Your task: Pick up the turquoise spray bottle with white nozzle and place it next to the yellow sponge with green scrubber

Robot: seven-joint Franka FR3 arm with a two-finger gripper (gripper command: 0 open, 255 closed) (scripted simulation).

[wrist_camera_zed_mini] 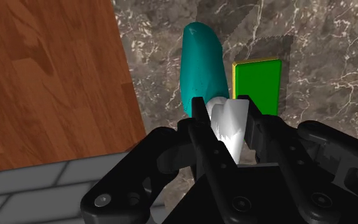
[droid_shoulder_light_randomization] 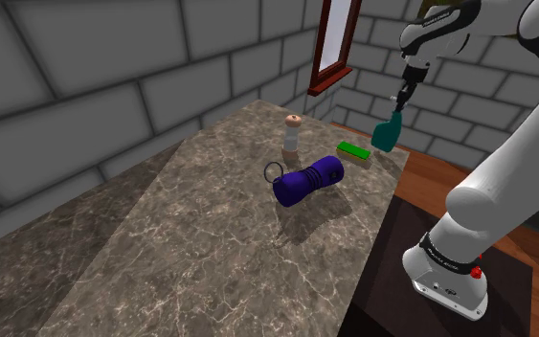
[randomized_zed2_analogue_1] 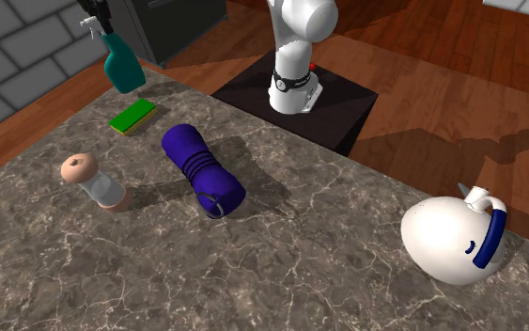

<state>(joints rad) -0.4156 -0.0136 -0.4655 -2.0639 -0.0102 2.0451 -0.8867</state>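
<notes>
**Bottle in the grip and hanging beside the sponge: setting it down comes next**

The marble countertop (droid_shoulder_light_randomization: pixel 210 258) fills most of the shoulder view. Its far right corner, in that view's upper right, is where the work is. There the counter's edge runs just beside the load, with the wooden floor (wrist_camera_zed_mini: pixel 44 76) beyond it in the wrist view.

The white arm (droid_shoulder_light_randomization: pixel 506 182) reaches up from the lower right to that corner.

The white jug with a blue band (randomized_zed2_analogue_1: pixel 450 240) lies at the second exterior view's lower right, well out of the way. The purple cylinder with a wire ring (randomized_zed2_analogue_1: pixel 201 167) lies mid-frame, near the sponge but apart from it.

The turquoise spray bottle (droid_shoulder_light_randomization: pixel 388 132) hangs from the gripper (droid_shoulder_light_randomization: pixel 407 94), seemingly clear of the marble, close to the corner edge.

The sponge (wrist_camera_zed_mini: pixel 257 86), green on top with yellow sides, lies flat just beside the bottle, on the side away from the floor.

The small wood-capped shaker (droid_shoulder_light_randomization: pixel 293 136) stands upper centre in the shoulder view.

The black fingers (wrist_camera_zed_mini: pixel 199 109) are clenched on the bottle's white nozzle (wrist_camera_zed_mini: pixel 229 127).

The carry looks nearly over. The next move calls for a straight descent onto the narrow strip between sponge and edge, then release. Any drift toward the floor side could risk a fall.
</notes>
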